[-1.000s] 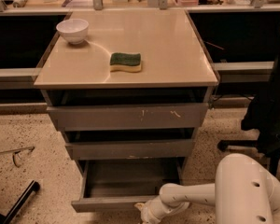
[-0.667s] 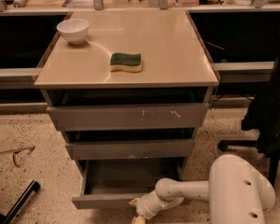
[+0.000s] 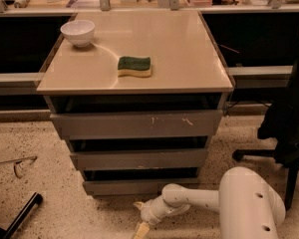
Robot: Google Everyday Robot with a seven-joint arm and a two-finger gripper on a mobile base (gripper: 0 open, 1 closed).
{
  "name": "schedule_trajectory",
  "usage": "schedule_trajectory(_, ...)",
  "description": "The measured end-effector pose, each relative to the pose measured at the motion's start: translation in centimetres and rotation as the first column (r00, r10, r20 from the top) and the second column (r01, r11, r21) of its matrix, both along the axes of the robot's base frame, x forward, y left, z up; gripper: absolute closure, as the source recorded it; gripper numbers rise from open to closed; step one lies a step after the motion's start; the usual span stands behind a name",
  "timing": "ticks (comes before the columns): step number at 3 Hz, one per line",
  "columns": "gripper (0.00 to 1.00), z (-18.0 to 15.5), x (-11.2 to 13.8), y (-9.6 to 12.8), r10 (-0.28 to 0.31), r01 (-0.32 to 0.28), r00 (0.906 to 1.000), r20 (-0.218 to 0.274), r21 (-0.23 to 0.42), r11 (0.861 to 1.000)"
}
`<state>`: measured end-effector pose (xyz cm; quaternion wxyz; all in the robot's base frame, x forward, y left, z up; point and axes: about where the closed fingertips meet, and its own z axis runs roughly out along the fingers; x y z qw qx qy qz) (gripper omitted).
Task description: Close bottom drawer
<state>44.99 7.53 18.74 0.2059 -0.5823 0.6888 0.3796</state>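
Where a second ago the tray of the bottom drawer stood pulled out toward the camera with its shallow grey inside showing, that drawer is now pushed in, its plain front nearly in line with the middle drawer above it and no tray visible. Nearest the camera, the white arm reaches leftward from the robot's rounded white body at lower right, lying low over the speckled floor. The gripper sits just in front of and below the drawer's lower edge; its two tan fingertips are spread apart with nothing between them, and contact with the drawer front cannot be made out. Left of the gripper the floor is bare up to a black bar at the lower left corner. On the right, a dark chair stands beside the cabinet, close behind the robot's body. Higher up, the top drawer with white scratches juts furthest out. On the beige cabinet top lie a green-and-yellow sponge near the middle and a white bowl at the far left corner.
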Motion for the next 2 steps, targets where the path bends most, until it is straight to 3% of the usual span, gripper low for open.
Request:
schedule_trajectory(1, 0.0, -0.2, 0.5, 0.6, 0.013, -0.013, 0.9999, 0.006, 0.003, 1.0)
schedule_trajectory(2, 0.0, 0.6, 3.4, 3.5, 0.055, -0.057, 0.9978, 0.037, 0.048, 0.997)
